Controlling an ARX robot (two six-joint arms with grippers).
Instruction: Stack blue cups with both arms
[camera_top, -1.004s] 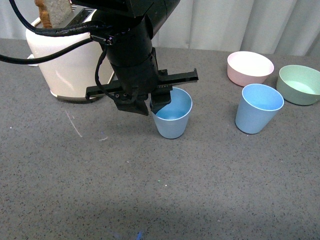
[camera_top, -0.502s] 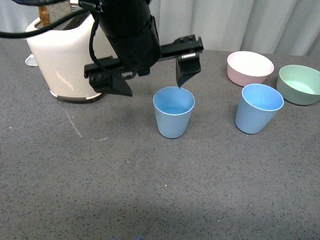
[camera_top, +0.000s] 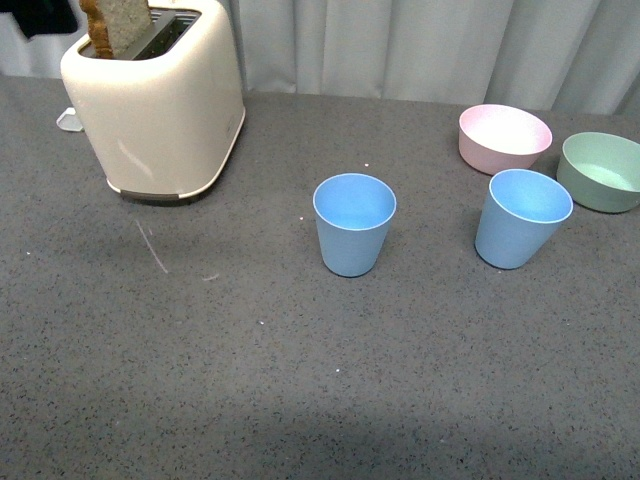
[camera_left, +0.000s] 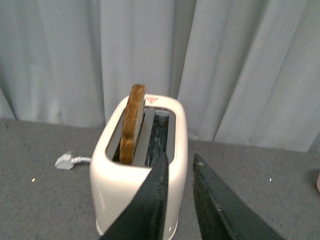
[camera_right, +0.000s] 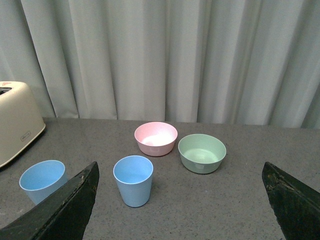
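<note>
The right pincer (camera_right: 180, 197) shows only its fingertips at the frame's lower corners; one fingertip hides part of a blue cup (camera_right: 42, 179).

Left pincer (camera_left: 177, 160): two black fingers close together, a narrow gap between them, nothing held; tips pointing ahead, raised well above the table (camera_left: 40, 165). Right pincer (camera_right: 180, 200): fingers spread wide apart, one at each lower corner of the right wrist view, empty, also held high. Front view: only a dark scrap of the left arm (camera_top: 40, 15) at the top left corner; neither pincer visible there.
</note>
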